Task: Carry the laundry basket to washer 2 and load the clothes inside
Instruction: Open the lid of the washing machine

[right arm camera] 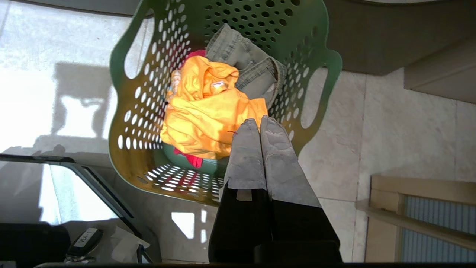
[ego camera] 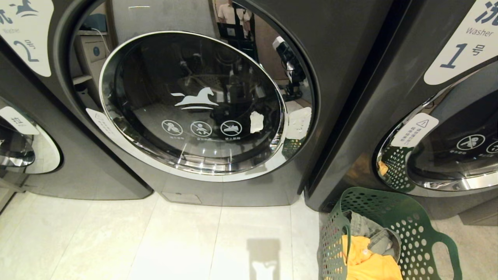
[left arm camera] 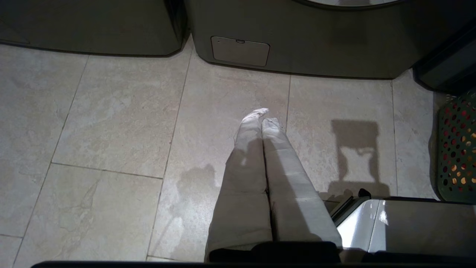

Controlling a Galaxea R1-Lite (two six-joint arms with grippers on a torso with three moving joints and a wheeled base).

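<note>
Three washers stand in a row: washer 2 (ego camera: 202, 105), a washer labelled 1 (ego camera: 439, 116) and an unnumbered washer (ego camera: 23, 147). One laundry basket (ego camera: 412, 233) holds three clothes: a yellow garment (right arm camera: 208, 111), a denim piece (right arm camera: 249, 67) and a pink-red garment (right arm camera: 191, 159).

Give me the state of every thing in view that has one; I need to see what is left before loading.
washer 2: door shut.
washer 1: door shut.
laundry basket: standing on the floor, still full.
clothes: in the basket, yellow garment on top.
left gripper: shut, empty, over bare floor.
right gripper: shut, empty, above the basket.
</note>
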